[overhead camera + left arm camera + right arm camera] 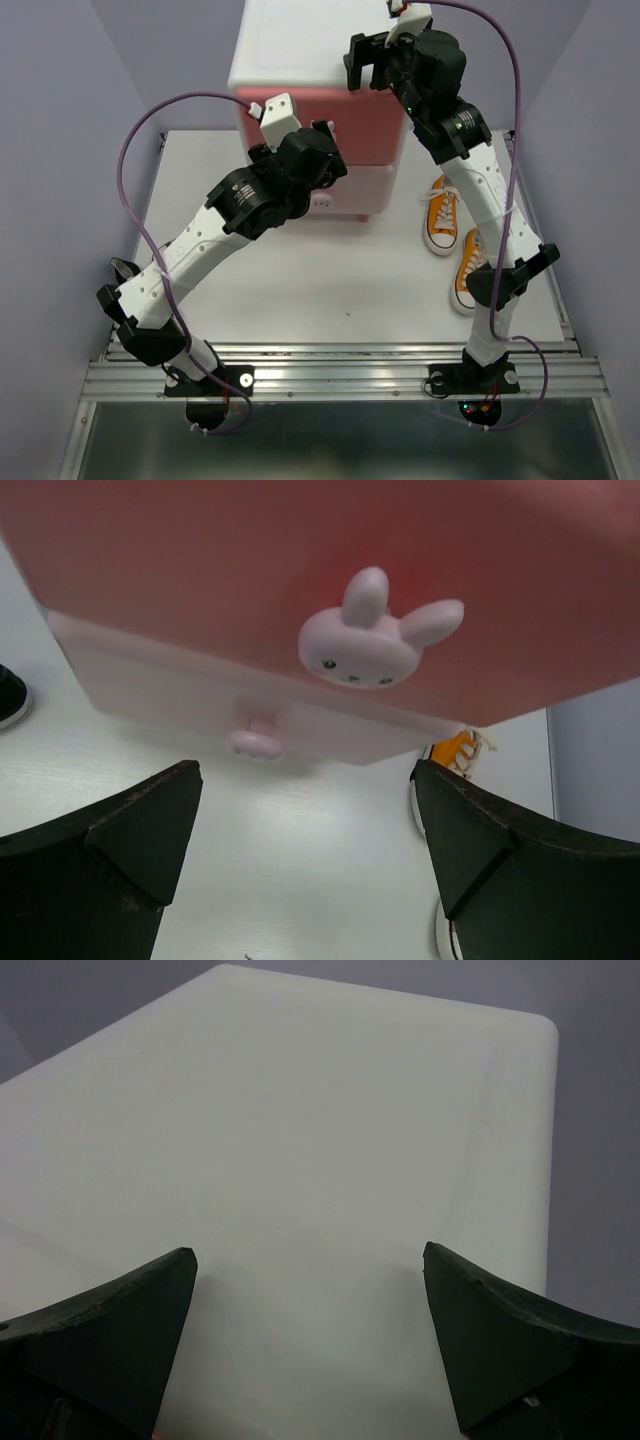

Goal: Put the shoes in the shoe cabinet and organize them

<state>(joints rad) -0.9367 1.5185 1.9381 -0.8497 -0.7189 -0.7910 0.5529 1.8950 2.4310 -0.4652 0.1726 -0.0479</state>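
Note:
The shoe cabinet (290, 45) stands at the back middle, with a darker pink upper drawer front (370, 120) above a pale pink lower one (350, 195). My left gripper (328, 152) is open and empty just in front of the drawers. In its wrist view the open fingers (150, 820) sit below the upper bunny knob (375, 645) and the lower knob (258, 738). My right gripper (365, 62) is open and empty above the cabinet's white top (300, 1140). Two orange shoes (443, 215) (468, 270) lie right of the cabinet. One black shoe (122, 268) peeks out at the left.
The white table (330, 280) has raised walls on both sides and a metal rail (340, 375) along the near edge. The right arm reaches over the orange shoes. The left arm covers most of the black shoe. A second black shoe is not in view.

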